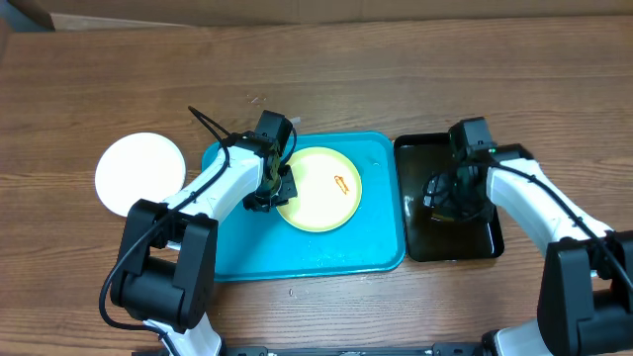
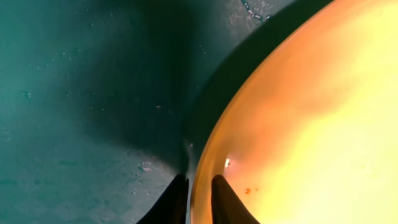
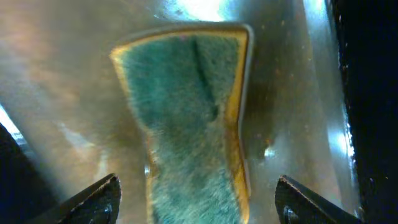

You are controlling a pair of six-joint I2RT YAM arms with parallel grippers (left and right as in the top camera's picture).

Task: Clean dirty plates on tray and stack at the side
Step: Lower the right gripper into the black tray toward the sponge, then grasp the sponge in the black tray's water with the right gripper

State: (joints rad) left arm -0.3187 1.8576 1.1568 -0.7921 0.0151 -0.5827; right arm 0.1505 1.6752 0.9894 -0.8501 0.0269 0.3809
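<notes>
Sponge (image 3: 186, 99) is sitting straight under our right tool (image 3: 199, 199) in the black tray (image 1: 450, 247), long axis running between the fingers; we're hanging wide open there, gripping nothing. Our left tool (image 2: 199, 199) is pinching the left rim of the pale yellow plate (image 1: 318, 188) on the turquoise tray (image 1: 297, 262), smear lying rightward.

Even overhead light, blurry wrist views, shadow beside plate (image 2: 311, 124)
</notes>
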